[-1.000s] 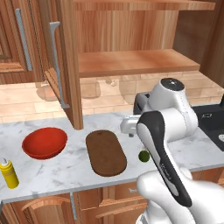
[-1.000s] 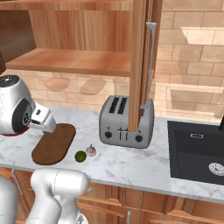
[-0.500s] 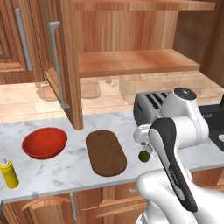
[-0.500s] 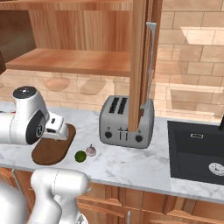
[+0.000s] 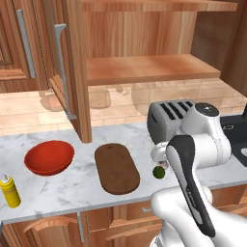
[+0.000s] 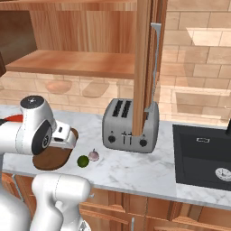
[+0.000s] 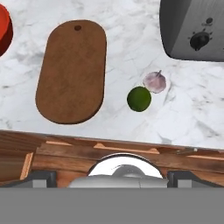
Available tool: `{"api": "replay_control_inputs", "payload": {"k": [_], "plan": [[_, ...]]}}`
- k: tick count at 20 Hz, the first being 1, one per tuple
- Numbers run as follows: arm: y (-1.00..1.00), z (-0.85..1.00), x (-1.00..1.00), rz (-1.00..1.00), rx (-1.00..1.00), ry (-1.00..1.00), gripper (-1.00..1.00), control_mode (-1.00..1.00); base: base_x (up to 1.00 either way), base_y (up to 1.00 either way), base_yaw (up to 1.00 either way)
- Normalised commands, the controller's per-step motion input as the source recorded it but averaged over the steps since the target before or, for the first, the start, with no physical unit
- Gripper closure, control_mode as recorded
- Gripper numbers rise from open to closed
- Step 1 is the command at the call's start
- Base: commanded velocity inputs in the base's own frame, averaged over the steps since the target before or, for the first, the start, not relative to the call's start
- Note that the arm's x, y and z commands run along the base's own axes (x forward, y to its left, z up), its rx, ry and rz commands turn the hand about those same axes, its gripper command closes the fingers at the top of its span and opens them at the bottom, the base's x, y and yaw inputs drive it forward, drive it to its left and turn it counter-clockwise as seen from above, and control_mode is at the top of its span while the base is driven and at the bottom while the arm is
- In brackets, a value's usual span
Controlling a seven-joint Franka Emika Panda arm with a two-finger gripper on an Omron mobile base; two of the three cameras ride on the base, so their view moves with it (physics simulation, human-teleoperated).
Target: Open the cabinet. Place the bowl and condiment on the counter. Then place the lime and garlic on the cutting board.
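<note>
Green lime (image 7: 139, 99) and pale garlic (image 7: 155, 82) lie touching on the white counter (image 5: 72, 188), between the toaster (image 6: 129, 125) and the bare cutting board (image 7: 72, 72), so both must yet go onto the board. The cabinet (image 5: 144, 43) is open, its shelves bare; the bowl (image 5: 49, 157) and condiment (image 5: 9, 191) already stand on the counter. The gripper (image 5: 161, 159) hangs above the lime, released and carrying nothing, probably to reach down for it.

Looked forward and down from behind the arm, left and right, at middle range; shared tabletop (image 5: 72, 185), cutting board (image 5: 116, 168), lime (image 6: 83, 161), toaster (image 6: 130, 126). Hand view stared straight down, nearer, over the same board, lime, garlic (image 7: 155, 82).
</note>
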Motion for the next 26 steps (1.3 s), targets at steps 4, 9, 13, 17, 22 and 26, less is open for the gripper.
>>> {"api": "replay_control_inputs", "payload": {"k": [4,9,13,17,22,26], "plan": [[0.0,-0.03,0.0,-0.03,0.0,0.0,-1.0,-1.0,0.0,0.0,0.0],[0.0,-0.04,0.0,-0.1,0.0,0.0,-1.0,-1.0,0.0,0.0,0.0],[-0.11,-0.16,0.09,-0.06,0.0,0.0,-1.0,-1.0,0.0,0.0,0.0],[-0.15,-0.19,0.17,-0.05,0.0,0.0,-1.0,-1.0,0.0,0.0,0.0],[-0.17,-0.21,0.23,-0.05,0.0,0.0,-1.0,-1.0,0.0,0.0,0.0],[-0.15,-0.22,0.27,-0.04,0.0,0.0,-1.0,-1.0,0.0,0.0,0.0]]}}
